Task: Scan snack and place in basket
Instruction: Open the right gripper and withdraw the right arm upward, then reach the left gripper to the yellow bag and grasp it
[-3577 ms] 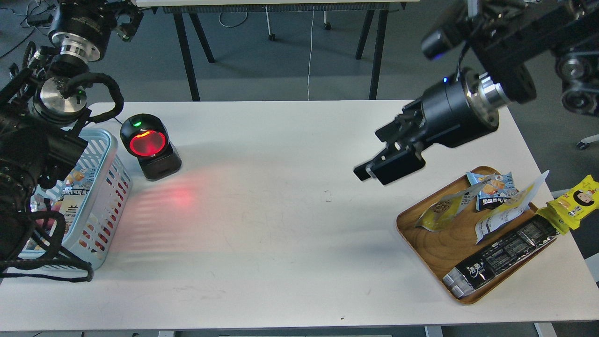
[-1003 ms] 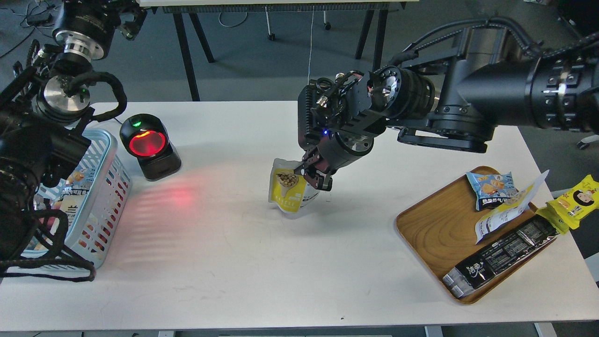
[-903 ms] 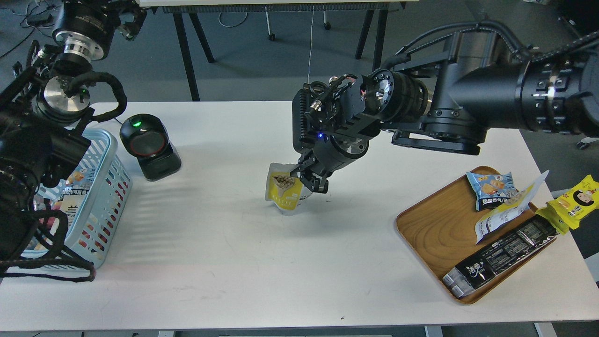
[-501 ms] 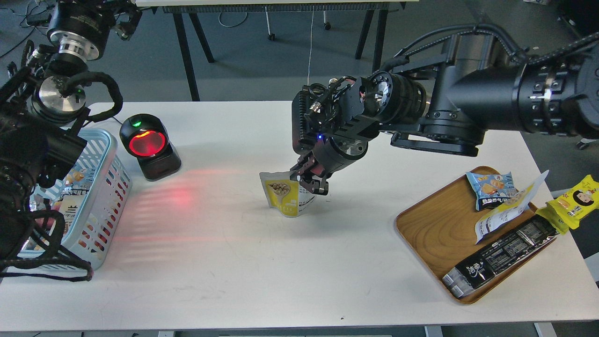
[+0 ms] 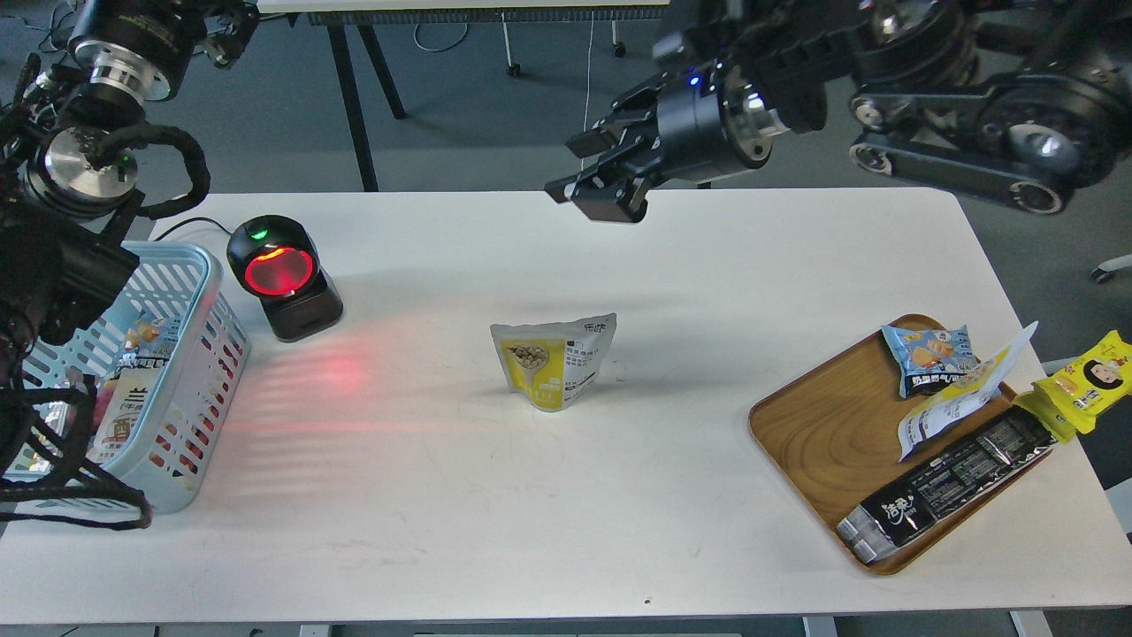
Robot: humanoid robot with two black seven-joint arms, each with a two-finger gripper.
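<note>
The snack [image 5: 553, 361], a small yellow and silver-white pouch with a picture of round brown balls, stands upright on the white table near its middle, touched by nothing. My right gripper [image 5: 594, 177] hangs high above the table's far edge, behind and above the snack, open and empty. The light blue slotted basket [image 5: 205, 292] stands at the table's left edge with several packets inside. My left arm crosses over the basket; its gripper [image 5: 225, 22] is at the top left, dark and end-on.
A black scanner [image 5: 283, 274] with a glowing red window stands right of the basket and throws red light on the table. A wooden tray [image 5: 818, 438] at the right holds a blue-and-white packet [image 5: 929, 356], a yellow-white pouch [image 5: 959, 405] and a long black bar packet [image 5: 951, 485]. A yellow packet [image 5: 1092, 376] lies beside it.
My right gripper has let go of the snack and risen up and back from it. The snack now stands alone on the table. The left arm has shifted slightly left.
</note>
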